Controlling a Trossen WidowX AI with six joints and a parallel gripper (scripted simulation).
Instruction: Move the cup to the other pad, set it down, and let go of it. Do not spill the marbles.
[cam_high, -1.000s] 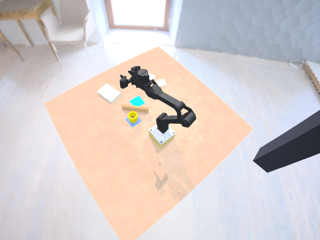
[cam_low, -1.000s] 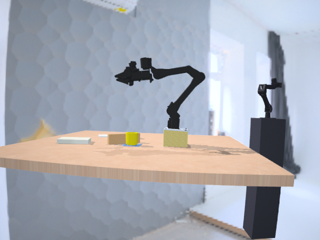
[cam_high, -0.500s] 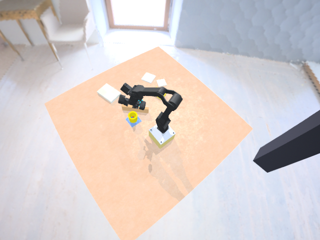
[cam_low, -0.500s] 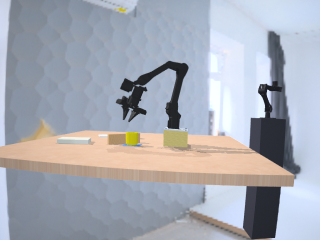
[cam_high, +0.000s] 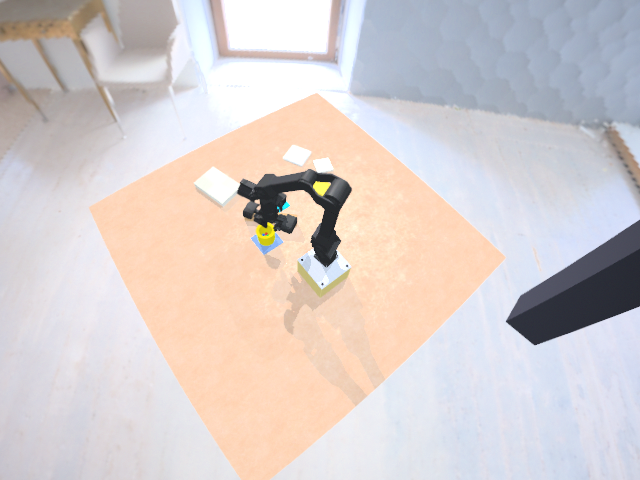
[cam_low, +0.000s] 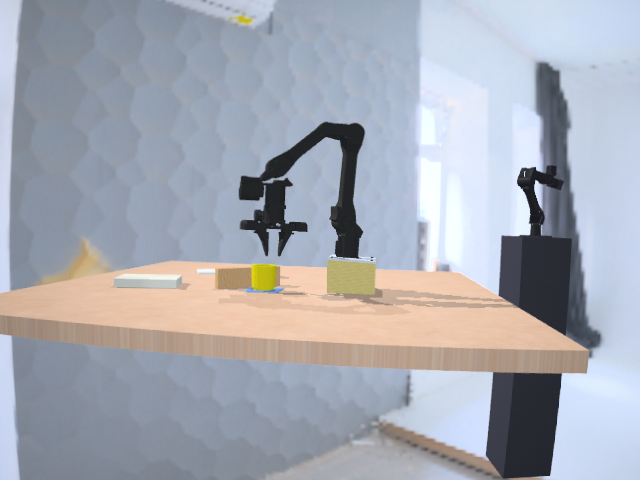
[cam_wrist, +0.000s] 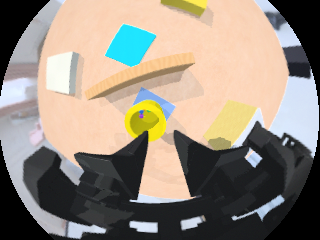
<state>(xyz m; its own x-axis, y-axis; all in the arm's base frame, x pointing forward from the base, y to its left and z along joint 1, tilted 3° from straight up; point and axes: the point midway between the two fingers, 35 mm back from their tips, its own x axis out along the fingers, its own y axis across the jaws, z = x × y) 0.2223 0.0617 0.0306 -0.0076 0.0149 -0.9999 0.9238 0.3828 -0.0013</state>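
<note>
A yellow cup stands upright on the blue pad. Several small coloured marbles lie inside it. The cyan pad is bare, on the far side of a low wooden wall; it is hidden in the exterior view. My gripper points down above the cup, a little to its right in the exterior view. Its fingers are parted with nothing between them, and the tips are above the rim.
The wooden wall stands between the two pads. A large white block, two smaller white pieces and a yellow block lie beyond. The arm's base block is near the blue pad.
</note>
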